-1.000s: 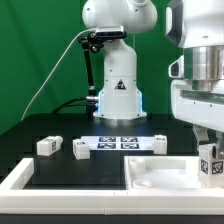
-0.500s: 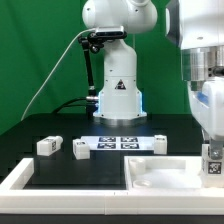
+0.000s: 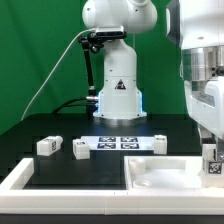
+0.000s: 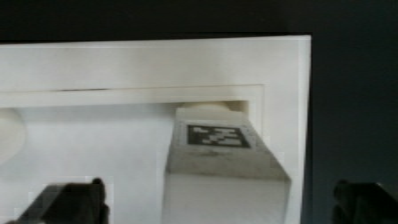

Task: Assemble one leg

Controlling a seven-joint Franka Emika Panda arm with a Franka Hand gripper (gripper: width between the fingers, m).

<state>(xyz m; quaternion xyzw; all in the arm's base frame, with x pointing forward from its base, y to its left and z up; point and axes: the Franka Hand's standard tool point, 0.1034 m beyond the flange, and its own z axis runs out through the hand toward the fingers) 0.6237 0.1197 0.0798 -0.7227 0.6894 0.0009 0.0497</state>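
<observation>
I have the leg point(image 4: 228, 150) between my open fingers point(image 4: 71, 203), tag face out, gripper point(image 3: 211, 160) hanging upright over the corner of the white square part point(image 3: 160, 178) so it can go into the hole there. The raised rim point(image 4: 295, 110) stands close beside it; farther back, two spare legs point(image 3: 49, 146) stand close by the ends of the marker board point(image 3: 120, 143) and a third stands apart.

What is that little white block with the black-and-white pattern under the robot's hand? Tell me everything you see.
The leg is a small white block, plastic by its look, with a black-and-white square tag on one face. It stands upright at the exterior view's right, under the gripper, over a corner of the large white square part. It rests on that part.
</observation>
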